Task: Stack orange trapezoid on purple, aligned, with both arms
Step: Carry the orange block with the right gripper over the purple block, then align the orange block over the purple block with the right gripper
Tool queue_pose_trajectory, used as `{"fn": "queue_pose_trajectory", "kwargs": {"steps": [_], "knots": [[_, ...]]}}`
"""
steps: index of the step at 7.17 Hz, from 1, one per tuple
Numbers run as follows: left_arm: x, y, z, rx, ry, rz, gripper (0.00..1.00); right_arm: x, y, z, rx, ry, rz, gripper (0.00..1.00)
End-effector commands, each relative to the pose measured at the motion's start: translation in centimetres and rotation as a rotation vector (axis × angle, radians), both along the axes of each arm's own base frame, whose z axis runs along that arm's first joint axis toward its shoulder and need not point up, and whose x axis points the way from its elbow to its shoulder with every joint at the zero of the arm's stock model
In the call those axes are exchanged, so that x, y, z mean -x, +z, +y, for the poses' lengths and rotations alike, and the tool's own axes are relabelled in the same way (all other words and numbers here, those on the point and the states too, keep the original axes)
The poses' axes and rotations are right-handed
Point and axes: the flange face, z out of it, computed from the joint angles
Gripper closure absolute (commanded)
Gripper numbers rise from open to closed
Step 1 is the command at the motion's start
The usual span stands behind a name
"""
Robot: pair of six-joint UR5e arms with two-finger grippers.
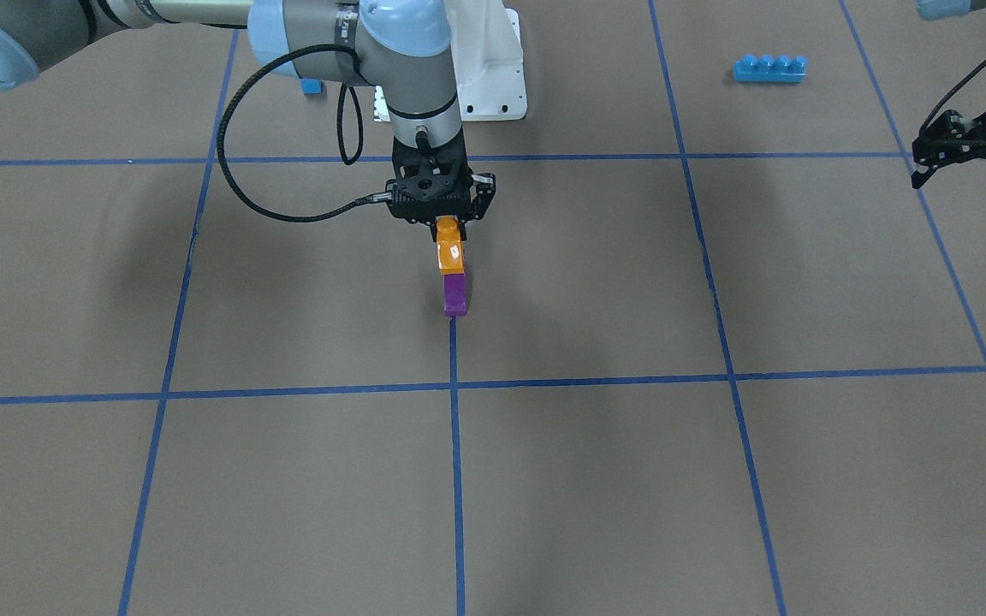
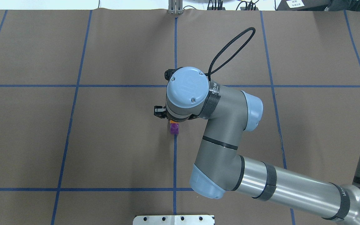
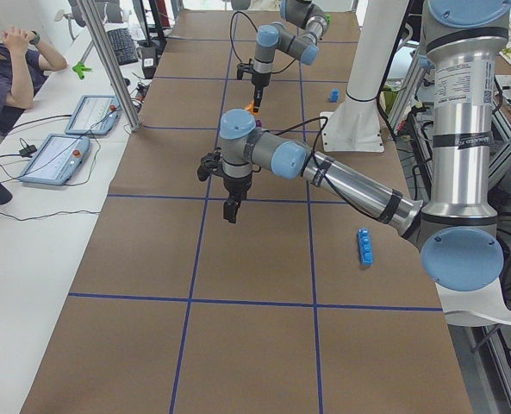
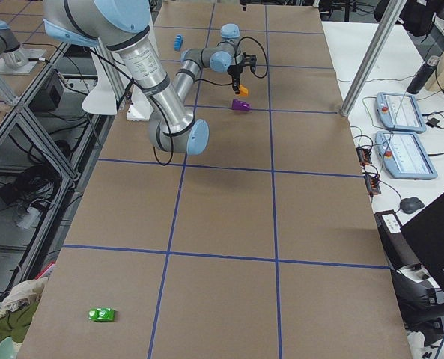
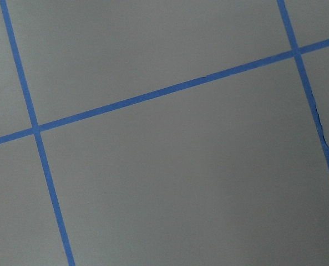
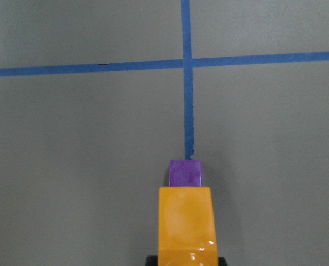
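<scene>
My right gripper [image 1: 450,229] is shut on the orange trapezoid [image 1: 449,249] and holds it upright near the table's middle. The purple brick [image 1: 454,293] stands on the table partway along a blue tape line, right under the orange one. In the exterior right view the orange [image 4: 243,90] hangs a little above the purple [image 4: 240,105]. The right wrist view shows the orange [image 6: 185,221] close up, with the purple [image 6: 185,173] just beyond it. In the overhead view the wrist hides most of the orange. My left gripper [image 1: 962,181] is open and empty, hovering far off to the side.
A long blue four-stud brick [image 1: 769,68] lies near my left arm's side. A small blue brick [image 1: 311,86] sits by the white robot base [image 1: 493,77]. A green toy [image 4: 101,314] lies far down the table. Blue tape lines grid the brown table.
</scene>
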Motion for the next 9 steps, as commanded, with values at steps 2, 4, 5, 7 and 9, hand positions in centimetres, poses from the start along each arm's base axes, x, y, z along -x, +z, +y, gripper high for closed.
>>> {"fn": "queue_pose_trajectory", "kwargs": {"steps": [2,4,5,7,9], "knots": [[0.0,0.0,0.0,0.000,-0.001,0.000,0.00,2.2,0.5,1.0,-0.009,-0.004,0.030,1.00],[0.0,0.1,0.0,0.002,-0.001,0.000,0.00,2.4,1.7,0.9,-0.006,0.000,0.052,1.00],[0.0,0.2,0.0,0.005,-0.001,-0.001,0.00,2.3,1.5,0.9,0.002,-0.003,0.079,1.00],[0.0,0.1,-0.1,0.003,-0.001,-0.001,0.00,2.2,1.3,0.9,-0.002,-0.006,0.082,1.00],[0.0,0.1,-0.1,0.003,-0.001,-0.001,0.00,2.2,1.0,0.9,-0.013,-0.011,0.077,1.00]]}}
